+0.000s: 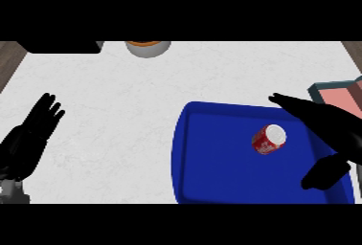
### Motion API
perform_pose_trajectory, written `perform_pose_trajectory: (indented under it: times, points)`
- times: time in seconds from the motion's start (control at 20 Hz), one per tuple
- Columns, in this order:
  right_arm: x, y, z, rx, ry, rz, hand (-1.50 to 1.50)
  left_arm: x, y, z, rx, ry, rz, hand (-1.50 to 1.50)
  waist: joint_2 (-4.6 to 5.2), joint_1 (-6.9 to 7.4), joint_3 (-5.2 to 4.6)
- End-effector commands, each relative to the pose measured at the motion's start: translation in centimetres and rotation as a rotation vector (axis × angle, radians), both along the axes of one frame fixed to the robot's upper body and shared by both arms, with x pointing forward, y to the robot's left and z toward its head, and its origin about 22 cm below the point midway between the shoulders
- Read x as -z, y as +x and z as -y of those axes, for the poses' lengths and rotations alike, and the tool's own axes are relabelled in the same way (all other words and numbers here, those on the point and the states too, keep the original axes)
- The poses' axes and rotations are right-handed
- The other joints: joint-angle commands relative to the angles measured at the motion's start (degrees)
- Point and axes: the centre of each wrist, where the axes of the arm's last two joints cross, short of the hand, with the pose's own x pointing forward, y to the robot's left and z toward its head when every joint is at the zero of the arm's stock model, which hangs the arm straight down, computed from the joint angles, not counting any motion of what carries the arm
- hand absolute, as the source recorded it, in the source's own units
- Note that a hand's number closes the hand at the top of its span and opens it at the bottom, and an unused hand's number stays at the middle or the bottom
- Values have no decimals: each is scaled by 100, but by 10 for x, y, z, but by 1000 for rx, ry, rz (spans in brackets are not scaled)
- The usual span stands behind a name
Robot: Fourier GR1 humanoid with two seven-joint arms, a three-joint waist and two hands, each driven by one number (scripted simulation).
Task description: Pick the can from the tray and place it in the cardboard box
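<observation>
Your right hand (326, 125) hangs with fingers spread just beside the small red can (268, 139) standing tilted in the blue tray (205, 162), so wrap its round middle, because it looks light, smooth and slippery.

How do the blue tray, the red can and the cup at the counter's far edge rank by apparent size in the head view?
1. Blue tray, by far the largest.
2. Cup, cut off at the top, so its rank is unsure.
3. Red can.

Can (269, 139) on tray (212, 162), box (339, 95) right
</observation>
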Motion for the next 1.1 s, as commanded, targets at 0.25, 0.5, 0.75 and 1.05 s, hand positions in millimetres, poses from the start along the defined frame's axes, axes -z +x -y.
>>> perform_pose_trajectory:
  times: [0.25, 0.5, 0.75, 1.05]
  points:
    - [26, 7, -24, 15, -81, -33, -150, -4, -13, 9, 3, 16, 8, 0, -2, 19, 1]
    - [22, 10, -11, 19, -81, -18, -150, 7, 15, 14, -4, 7, 16, 0, 4, -20, 0]
    - [27, 11, -14, 38, -120, -35, -150, -1, 2, 4, -1, 1, -4, 0, 0, -11, 0]
    - [39, 17, -8, 51, -144, -44, -150, -13, 1, -14, -2, 2, 17, 0, -1, -10, 0]
